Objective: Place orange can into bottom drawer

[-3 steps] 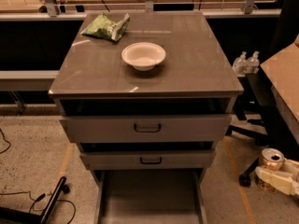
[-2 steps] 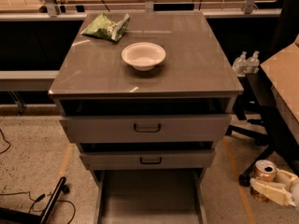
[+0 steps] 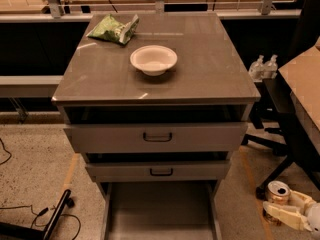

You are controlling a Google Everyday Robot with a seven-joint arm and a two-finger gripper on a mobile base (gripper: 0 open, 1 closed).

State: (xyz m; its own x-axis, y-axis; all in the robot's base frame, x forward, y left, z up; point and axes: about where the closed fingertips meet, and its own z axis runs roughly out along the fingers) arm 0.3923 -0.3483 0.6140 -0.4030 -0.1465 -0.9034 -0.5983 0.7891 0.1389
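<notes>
Grey cabinet top [image 3: 200, 71] bears bowl [image 3: 153, 59]; gripper [image 3: 280, 208] holds orange can [image 3: 278, 191] lower right.

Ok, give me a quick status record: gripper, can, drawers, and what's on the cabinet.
gripper: low at the right edge of view, right of the cabinet, shut on the can
can: in the gripper, outside the drawers
bottom drawer: pulled out, nothing seen inside
upper drawers: both a little way out, black handles facing the camera
on top: white bowl near the middle, green bag at the back left
</notes>
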